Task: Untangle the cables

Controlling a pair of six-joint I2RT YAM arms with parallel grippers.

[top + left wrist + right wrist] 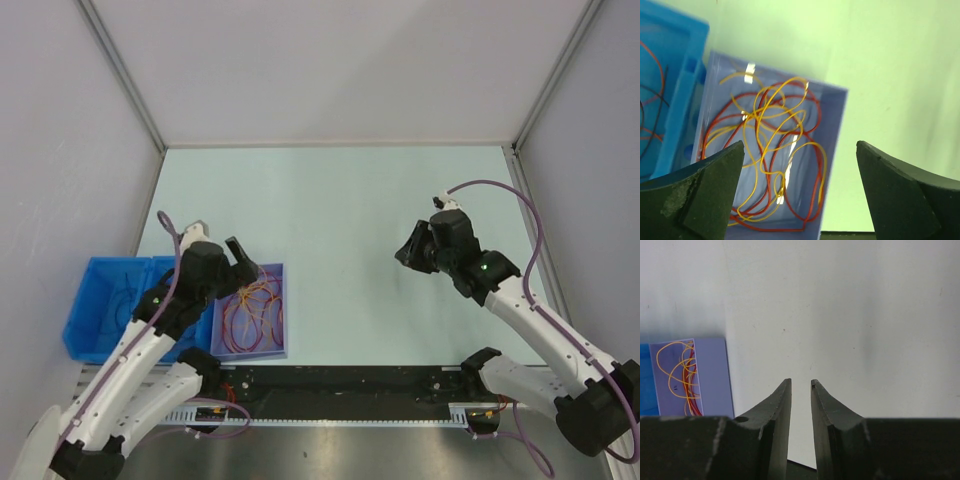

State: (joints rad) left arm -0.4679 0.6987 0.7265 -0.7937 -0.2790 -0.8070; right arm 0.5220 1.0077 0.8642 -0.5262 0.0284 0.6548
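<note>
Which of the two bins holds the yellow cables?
The lavender bin, right of the blue bin: yellow cables tangle with red ones there. The blue bin shows only red and dark cables.

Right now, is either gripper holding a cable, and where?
Nothing is held: the left gripper hangs open above the cables in the tray; the right gripper shows a narrow, empty gap.

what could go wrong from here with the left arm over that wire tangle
1. The yellow and red cables overlap in the lavender tray, so the open left gripper may pinch several loops at once.
2. Lifting could drag the tray along, since the right gripper is far off over the table.
</note>
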